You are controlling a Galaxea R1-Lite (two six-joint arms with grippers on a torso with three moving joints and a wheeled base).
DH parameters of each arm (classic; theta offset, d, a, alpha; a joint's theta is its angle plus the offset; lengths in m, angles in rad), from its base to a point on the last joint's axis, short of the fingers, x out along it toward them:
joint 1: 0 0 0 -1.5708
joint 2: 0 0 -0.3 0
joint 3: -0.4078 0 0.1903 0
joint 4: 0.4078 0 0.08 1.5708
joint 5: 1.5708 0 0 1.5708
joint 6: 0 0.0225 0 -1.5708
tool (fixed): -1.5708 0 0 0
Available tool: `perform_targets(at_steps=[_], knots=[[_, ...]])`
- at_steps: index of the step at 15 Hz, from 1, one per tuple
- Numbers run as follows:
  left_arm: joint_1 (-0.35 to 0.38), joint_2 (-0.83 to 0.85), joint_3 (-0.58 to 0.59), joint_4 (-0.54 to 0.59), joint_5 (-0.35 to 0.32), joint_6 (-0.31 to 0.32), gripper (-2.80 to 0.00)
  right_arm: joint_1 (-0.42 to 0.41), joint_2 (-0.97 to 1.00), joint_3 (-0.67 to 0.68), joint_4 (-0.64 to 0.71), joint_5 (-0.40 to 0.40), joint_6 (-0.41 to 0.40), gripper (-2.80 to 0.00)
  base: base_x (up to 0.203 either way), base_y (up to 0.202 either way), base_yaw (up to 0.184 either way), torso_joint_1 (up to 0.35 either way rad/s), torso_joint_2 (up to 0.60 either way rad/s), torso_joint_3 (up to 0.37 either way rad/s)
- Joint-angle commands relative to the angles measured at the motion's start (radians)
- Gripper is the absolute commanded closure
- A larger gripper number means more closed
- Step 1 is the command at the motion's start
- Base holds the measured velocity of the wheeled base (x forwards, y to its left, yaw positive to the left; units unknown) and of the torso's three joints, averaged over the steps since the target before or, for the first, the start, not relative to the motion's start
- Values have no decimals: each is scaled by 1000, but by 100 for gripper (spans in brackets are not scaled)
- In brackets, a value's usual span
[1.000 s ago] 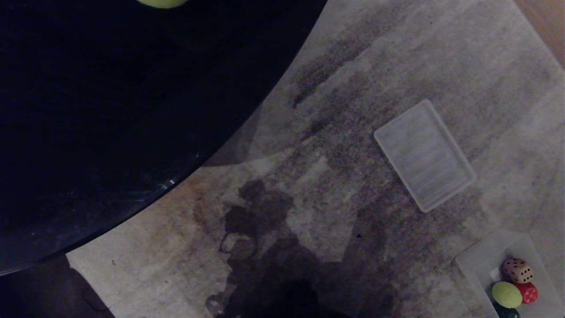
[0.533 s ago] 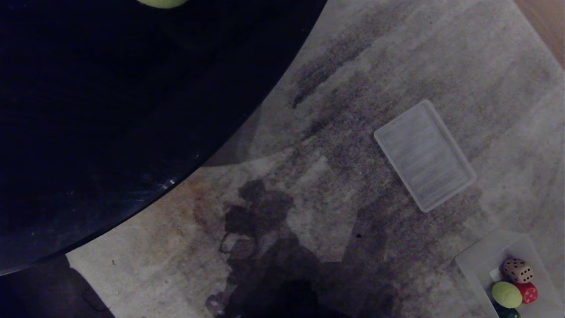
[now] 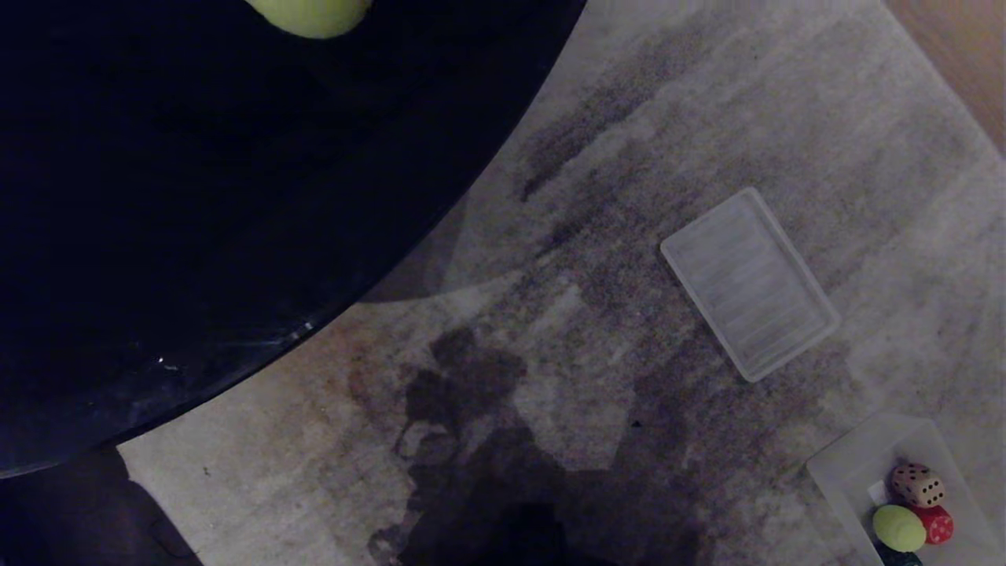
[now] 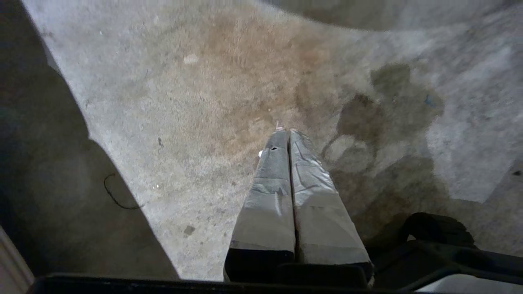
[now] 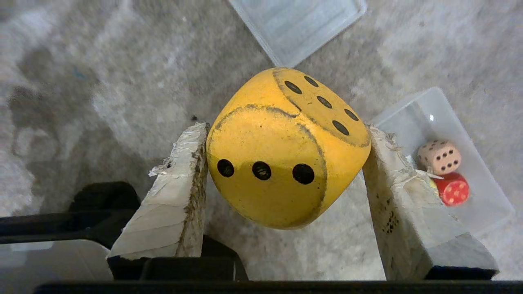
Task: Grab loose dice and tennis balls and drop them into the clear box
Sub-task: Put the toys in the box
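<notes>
My right gripper (image 5: 286, 132) is shut on a yellow die (image 5: 286, 151) and holds it above the carpet. Beyond its fingers sits the clear box (image 5: 408, 110) with a tan die (image 5: 439, 156) and a red die (image 5: 452, 190) inside. In the head view the clear box (image 3: 845, 468) lies at the bottom right, holding the tan die (image 3: 917, 484), the red die (image 3: 937, 524), a tennis ball (image 3: 898, 527) and a dark green die (image 3: 900, 558) cut off by the edge. Another tennis ball (image 3: 314, 16) rests on the black table. My left gripper (image 4: 288, 132) is shut and empty over the carpet. Neither arm shows in the head view.
A round black table (image 3: 196, 220) fills the head view's left and top. A flat ribbed translucent lid (image 3: 749, 283) lies on the grey stained carpet (image 3: 550, 354), right of centre and beyond the box. A strip of wooden floor (image 3: 967, 55) shows at the top right.
The whole head view has shifted a little, so more of the tennis ball on the table shows at the top edge. The things themselves have not moved.
</notes>
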State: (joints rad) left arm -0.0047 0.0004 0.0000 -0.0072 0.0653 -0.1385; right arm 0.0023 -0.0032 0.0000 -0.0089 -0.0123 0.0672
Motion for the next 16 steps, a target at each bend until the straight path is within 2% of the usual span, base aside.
perform_targets(at_steps=[1, 16], knots=[[0, 1, 2, 0, 1, -1, 0, 0, 3, 2, 0, 0, -1, 0, 0, 0, 0, 6, -2, 193], [0, 1, 2, 0, 1, -3, 0, 1, 3, 2, 0, 0, -1, 0, 0, 0, 0, 2, 2, 203]])
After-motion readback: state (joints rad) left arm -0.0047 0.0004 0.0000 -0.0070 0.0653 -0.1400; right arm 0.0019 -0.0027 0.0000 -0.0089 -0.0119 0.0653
